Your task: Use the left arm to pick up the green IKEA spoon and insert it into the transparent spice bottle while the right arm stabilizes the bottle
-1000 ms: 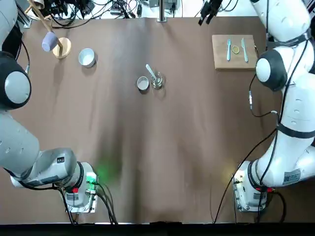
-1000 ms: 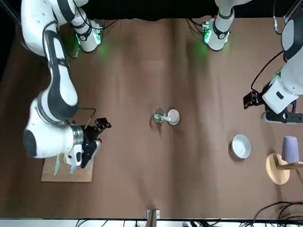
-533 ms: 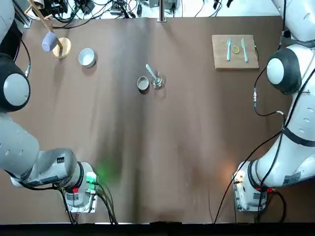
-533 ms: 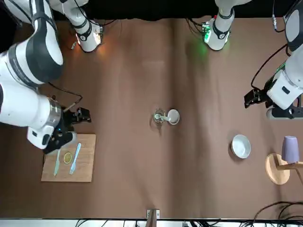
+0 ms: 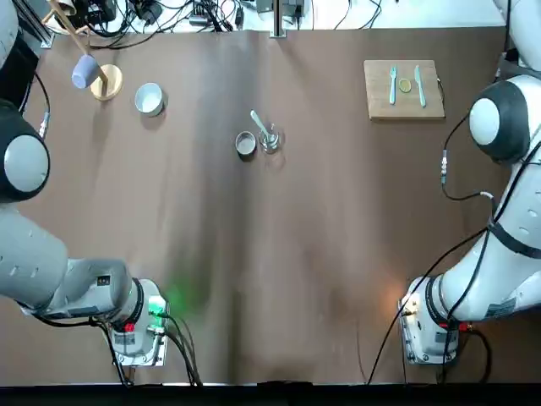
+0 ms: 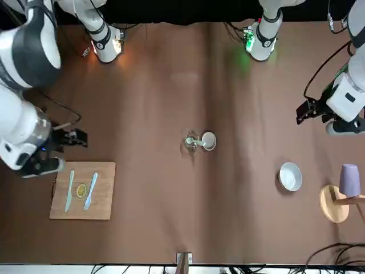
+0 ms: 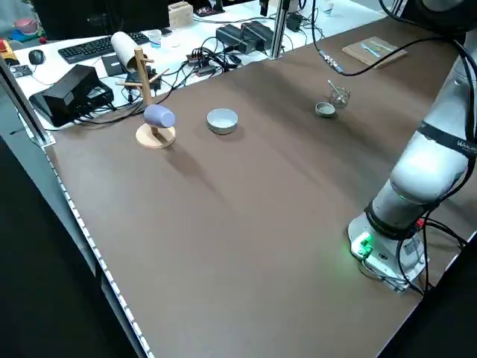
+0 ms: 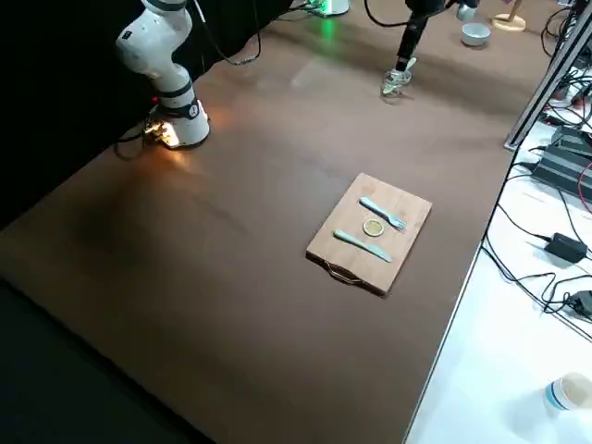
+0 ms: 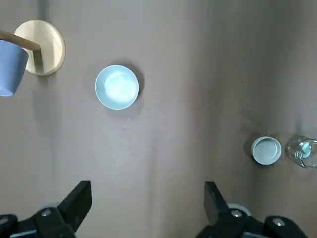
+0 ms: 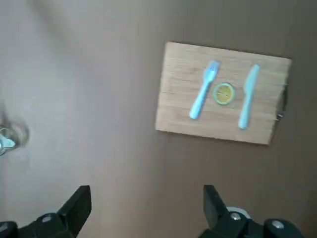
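The transparent spice bottle (image 5: 270, 141) stands mid-table with the green IKEA spoon (image 5: 257, 121) inside it, handle leaning out toward the far left. Both also show in the front view, bottle (image 6: 192, 142) and spoon (image 6: 196, 141). My left gripper (image 9: 146, 201) hangs open and empty high over the table's left side, well away from the bottle (image 9: 303, 151). In the front view the left gripper (image 6: 305, 110) is at the right. My right gripper (image 10: 146, 203) is open and empty, high near the wooden board, with the bottle (image 10: 7, 137) far off. Neither gripper touches anything.
A small metal tin (image 5: 245, 145) sits right beside the bottle. A white bowl (image 5: 149, 98) and a wooden mug stand (image 5: 106, 82) with a lilac mug (image 5: 84, 71) are at the far left. A wooden board (image 5: 404, 89) at the far right holds a blue fork, knife and lemon slice.
The right arm has swung off the wooden board toward the table's right edge, uncovering it. The left gripper has drawn slightly farther back. Spoon and bottle have not moved.
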